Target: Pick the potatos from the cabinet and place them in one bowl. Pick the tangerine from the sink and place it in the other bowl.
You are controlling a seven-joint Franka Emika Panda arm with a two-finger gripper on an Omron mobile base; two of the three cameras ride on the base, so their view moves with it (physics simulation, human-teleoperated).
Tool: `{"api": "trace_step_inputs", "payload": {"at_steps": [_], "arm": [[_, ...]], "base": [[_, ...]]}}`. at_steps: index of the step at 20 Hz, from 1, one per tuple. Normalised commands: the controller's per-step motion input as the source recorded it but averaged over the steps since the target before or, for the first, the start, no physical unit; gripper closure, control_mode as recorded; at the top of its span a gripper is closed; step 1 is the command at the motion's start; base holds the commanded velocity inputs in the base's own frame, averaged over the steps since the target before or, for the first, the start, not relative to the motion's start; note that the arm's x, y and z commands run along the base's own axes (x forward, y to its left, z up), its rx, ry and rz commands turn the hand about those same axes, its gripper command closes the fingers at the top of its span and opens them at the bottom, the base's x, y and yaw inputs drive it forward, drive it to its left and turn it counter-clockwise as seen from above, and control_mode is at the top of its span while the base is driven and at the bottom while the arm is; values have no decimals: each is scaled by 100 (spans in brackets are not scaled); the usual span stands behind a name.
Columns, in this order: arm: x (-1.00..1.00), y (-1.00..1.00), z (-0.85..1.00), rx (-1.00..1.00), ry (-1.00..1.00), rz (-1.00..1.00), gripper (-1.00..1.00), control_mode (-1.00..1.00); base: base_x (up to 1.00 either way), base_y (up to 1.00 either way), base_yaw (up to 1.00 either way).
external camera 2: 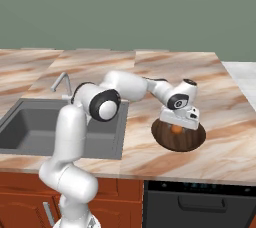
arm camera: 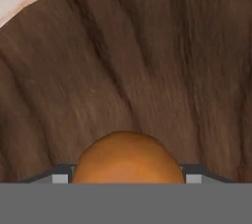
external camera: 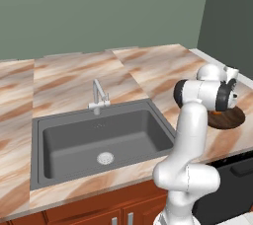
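The two-finger gripper hangs low over the shallow round dark brown wood-look bowl, pointing down into it. Between its fingers sits the small smooth bright orange tangerine, the dark finger tips standing close at either side of the fruit in the hand view. The jaws stand partly apart, about the width of the tangerine; whether they press on the fruit or merely flank it cannot be told. Just beyond the tangerine spreads the bowl's inner surface, a matte brown with dark streaked grain running across it, and past its curved rim lies a pale patch of counter. The bowl rests on the glossy marbled countertop of pink, tan and white veins. Well away, back beyond the arm's elbow, the large dark grey rectangular sink is sunk in the same counter, with a round silver drain in its floor and an angular silver faucet behind it.
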Motion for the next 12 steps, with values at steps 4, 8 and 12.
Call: {"api": "trace_step_inputs", "payload": {"at_steps": [4,8,12], "arm": [[0,-10,-27,0,0,0,100,-100],[-4,-19,-11,0,0,0,100,-100],[-1,-9,-11,0,0,0,100,-100]], "base": [[0,0,0],[0,0,0],[0,0,0]]}}
